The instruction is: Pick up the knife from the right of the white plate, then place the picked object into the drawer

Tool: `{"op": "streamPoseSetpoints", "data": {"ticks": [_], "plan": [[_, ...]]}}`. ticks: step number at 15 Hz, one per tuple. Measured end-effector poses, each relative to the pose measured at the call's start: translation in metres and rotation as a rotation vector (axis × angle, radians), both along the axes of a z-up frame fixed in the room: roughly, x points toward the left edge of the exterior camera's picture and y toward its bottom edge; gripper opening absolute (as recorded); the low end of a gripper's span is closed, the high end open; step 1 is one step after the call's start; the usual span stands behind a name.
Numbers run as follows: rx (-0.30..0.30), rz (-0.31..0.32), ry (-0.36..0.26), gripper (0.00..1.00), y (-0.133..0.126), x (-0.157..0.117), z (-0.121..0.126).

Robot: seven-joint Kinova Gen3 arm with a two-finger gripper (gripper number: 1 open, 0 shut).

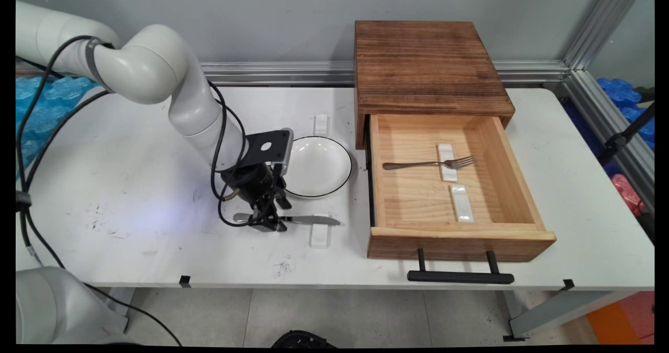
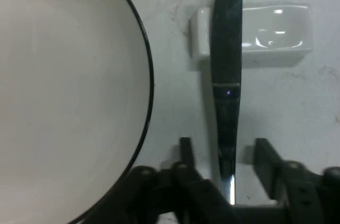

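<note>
Main view: I have the gripper (image 1: pixel 267 222) lowered onto the handle end of a table knife (image 1: pixel 292 219) lying on the white table (image 1: pixel 130 185), just in front of the black-rimmed white plate (image 1: pixel 318 166). The knife's blade lies across a small white rest (image 1: pixel 320 235). To the right, the wooden drawer (image 1: pixel 457 185) stands pulled open, holding a fork (image 1: pixel 428 163) propped on one white rest (image 1: pixel 447 163), with a second rest (image 1: pixel 463 203) bare. Hand view: the fingers (image 2: pixel 265 155) are spread, one on either side of the knife handle (image 2: pixel 227 123), not yet pinching it. The plate rim (image 2: pixel 146 75) runs close beside one finger. Risk, my judgement: the handle is thin and polished, so an off-centre close could pivot it off the rest (image 2: pixel 276 35), or the nearer finger could nudge the plate.
</note>
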State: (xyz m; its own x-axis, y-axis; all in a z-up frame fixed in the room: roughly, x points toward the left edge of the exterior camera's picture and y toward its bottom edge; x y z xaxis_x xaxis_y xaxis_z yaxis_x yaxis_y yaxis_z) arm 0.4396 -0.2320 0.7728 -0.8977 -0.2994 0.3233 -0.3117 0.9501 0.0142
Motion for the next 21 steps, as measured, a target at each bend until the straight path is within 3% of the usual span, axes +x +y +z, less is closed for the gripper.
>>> {"op": "streamPoseSetpoints", "data": {"ticks": [10,21], "plan": [[0.011,-0.050,0.004,0.00,0.001,0.008,0.004],[0.021,-0.093,-0.007,0.00,0.019,0.024,0.034]]}}
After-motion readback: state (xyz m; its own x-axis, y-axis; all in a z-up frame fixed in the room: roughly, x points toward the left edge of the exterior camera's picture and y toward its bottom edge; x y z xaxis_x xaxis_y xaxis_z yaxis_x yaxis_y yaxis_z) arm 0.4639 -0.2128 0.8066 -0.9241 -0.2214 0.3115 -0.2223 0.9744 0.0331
